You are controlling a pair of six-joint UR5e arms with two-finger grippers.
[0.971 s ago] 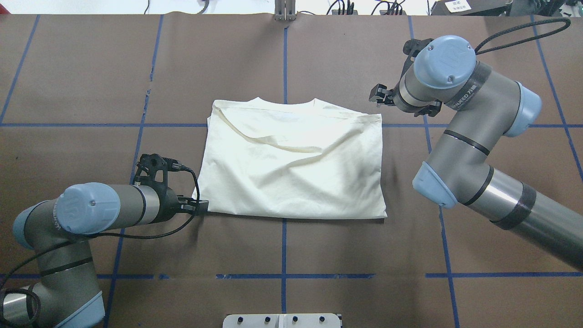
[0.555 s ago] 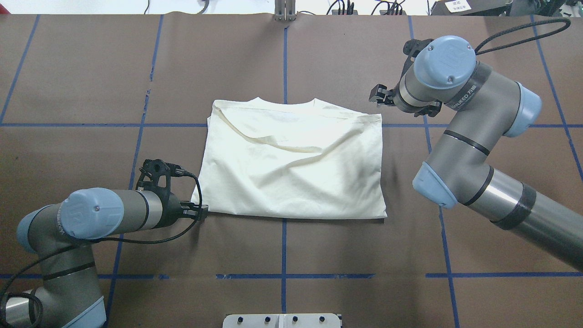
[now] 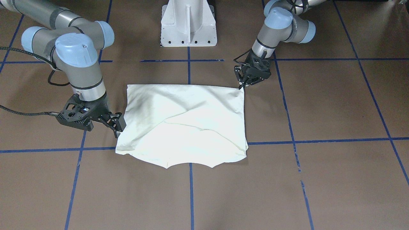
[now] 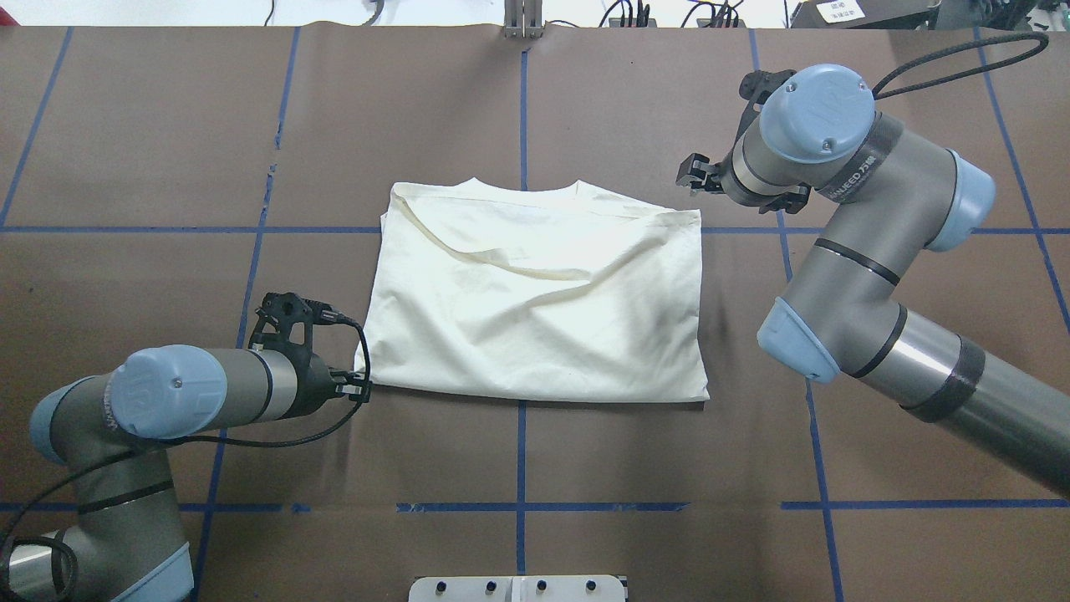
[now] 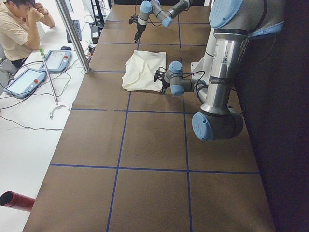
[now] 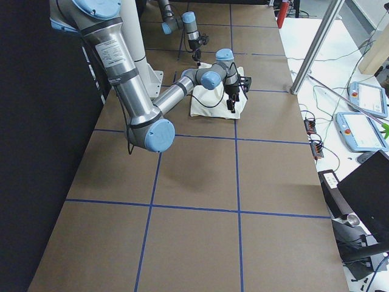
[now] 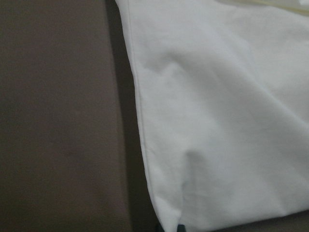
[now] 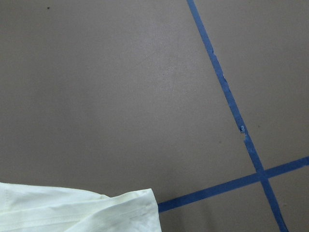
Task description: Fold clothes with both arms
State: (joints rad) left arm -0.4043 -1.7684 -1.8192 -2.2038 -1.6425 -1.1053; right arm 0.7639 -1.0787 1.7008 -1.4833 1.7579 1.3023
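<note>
The cream shirt point(image 4: 535, 293) lies folded in a rough rectangle at the table's middle, plain side up, neckline on the far edge; the print is hidden. It also shows in the front view point(image 3: 185, 121). My left gripper point(image 4: 361, 386) is low at the shirt's near-left corner, jaws closed to a point on that corner point(image 3: 243, 85). The left wrist view shows the hem and corner of the shirt point(image 7: 217, 121) running down to the fingertips. My right gripper point(image 4: 690, 176) is open and empty, just beyond the far-right corner point(image 3: 117, 125). That corner point(image 8: 120, 208) shows in the right wrist view.
Brown table cover with blue tape lines point(image 4: 522, 100). The white pedestal base point(image 3: 188, 25) stands at the robot's side. A seated person point(image 5: 19, 29) and teach pendants point(image 5: 55, 60) are beyond the table's far edge, next to a metal pole point(image 5: 72, 36).
The left gripper has drawn back slightly toward the near-left and its jaws have closed at the shirt's corner. The right arm and the shirt have hardly moved.
</note>
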